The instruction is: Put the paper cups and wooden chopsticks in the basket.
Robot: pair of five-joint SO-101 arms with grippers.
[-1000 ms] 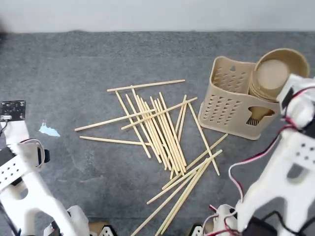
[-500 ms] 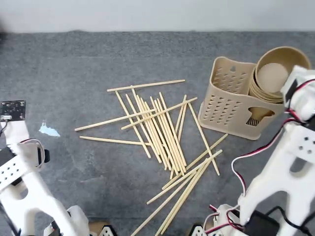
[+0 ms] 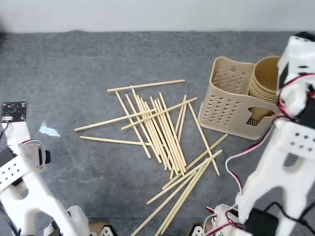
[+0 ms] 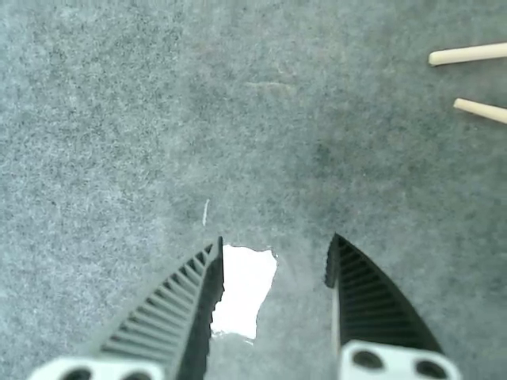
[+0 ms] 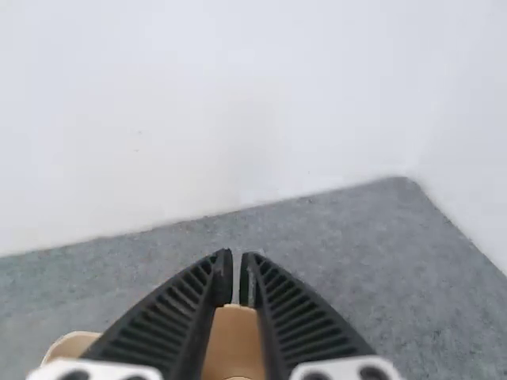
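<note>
From above, you have chopsticks (image 3: 157, 129) strewn across the table (image 3: 74, 64), left of the basket (image 3: 229, 101). The stacked cups (image 3: 266, 78) lean in its right end, just beside the right arm (image 3: 295, 93).

On the left wrist camera, your left claw (image 4: 273, 257) gapes wide with nothing in it, over a white scrap (image 4: 244, 289).

On the right wrist camera, your right claw (image 5: 236, 265) is pinched nearly closed on nothing, above the cups (image 5: 234, 332).

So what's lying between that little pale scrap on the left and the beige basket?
Loose wooden chopsticks, scattered on the grey mat between the scrap and the basket; the high view shows it.
</note>
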